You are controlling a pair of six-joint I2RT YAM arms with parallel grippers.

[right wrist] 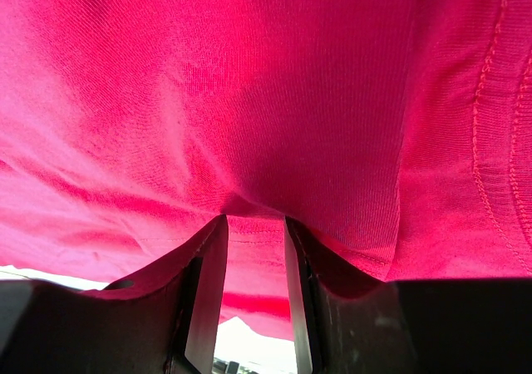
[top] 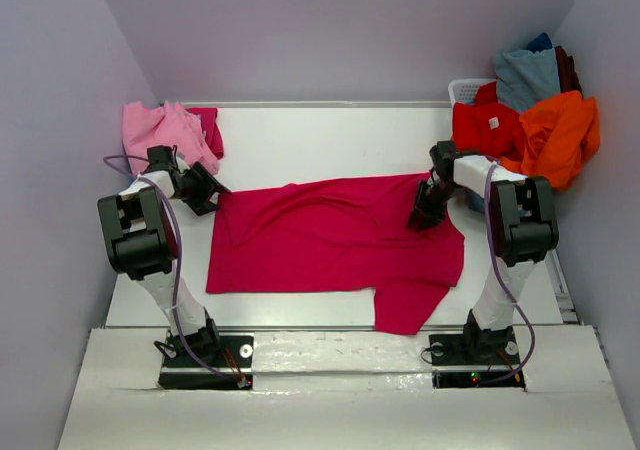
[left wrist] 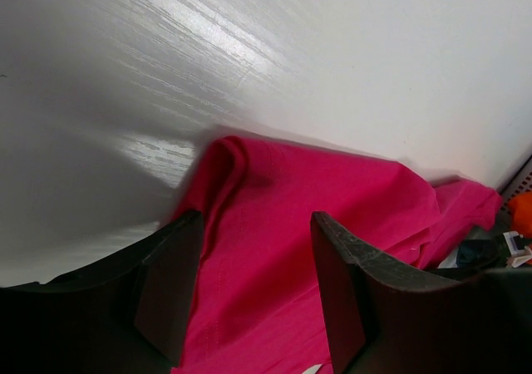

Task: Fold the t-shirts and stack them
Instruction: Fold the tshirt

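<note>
- A crumpled light pink cotton t-shirt (top: pixel 165 130) lies at the far left corner of the white table (top: pixel 320 130).
- The left hand (top: pixel 205 192) (left wrist: pixel 253 224) sits at the left edge of the crimson-magenta cotton t-shirt (top: pixel 330 245) (left wrist: pixel 332 216) (right wrist: pixel 266 83) — fingers well apart, cloth lying loose between them.
- That shirt is spread across the table's middle, one sleeve at the near edge.
- The right hand (top: pixel 425 215) (right wrist: pixel 253 224) is over its right end — fingers partly open, no cloth pinched between them.
- A red tee (top: pixel 485 128), an orange tee (top: pixel 560 135) and a grey-blue tee (top: pixel 525 75) heap over a white plastic basket (top: pixel 462 90) at far right.

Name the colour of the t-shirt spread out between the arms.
Crimson-magenta t-shirt, clearest in the top external view.
</note>
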